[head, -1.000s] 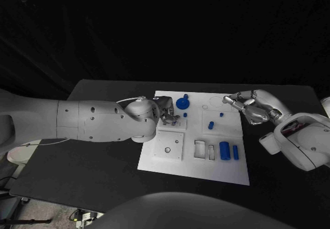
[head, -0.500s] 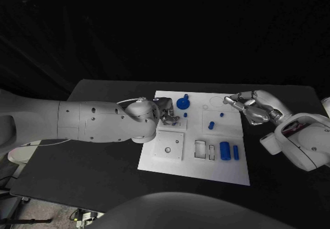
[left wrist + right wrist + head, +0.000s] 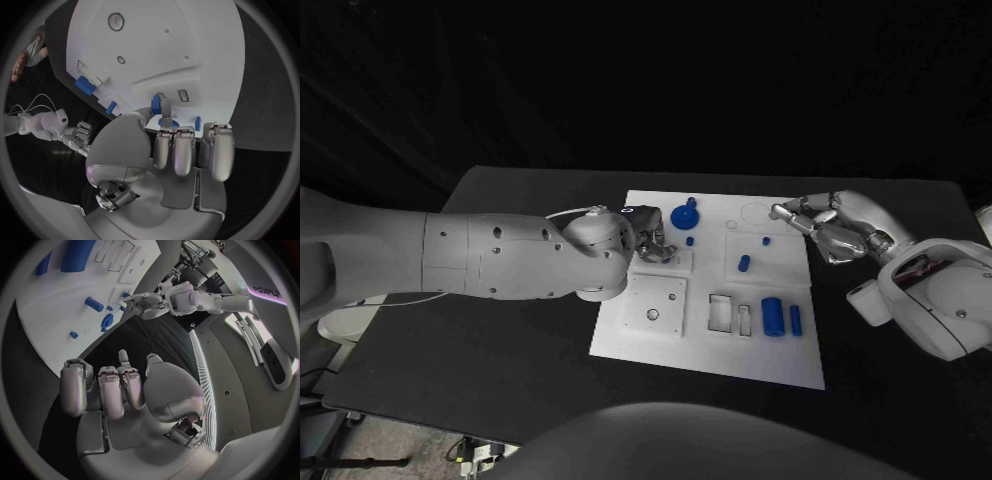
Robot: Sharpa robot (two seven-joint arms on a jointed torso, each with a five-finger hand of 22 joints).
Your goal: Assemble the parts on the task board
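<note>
Your task board (image 3: 711, 345) white on the black table (image 3: 516, 370), blue parts (image 3: 772, 315) on its near and far halves, your left hand (image 3: 651, 246) pinching a blue part (image 3: 155, 104) at its left edge, right hand (image 3: 822, 226) curled empty at its far right edge.

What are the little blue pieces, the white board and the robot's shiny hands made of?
The blue pieces look like matte plastic: even colour, no gleam. The task board looks like a smooth white plastic or painted plate, though the pictures cannot settle which. The left hand and right hand look like polished metal, since they are silver with bright highlights; they could also be coated plastic.
</note>
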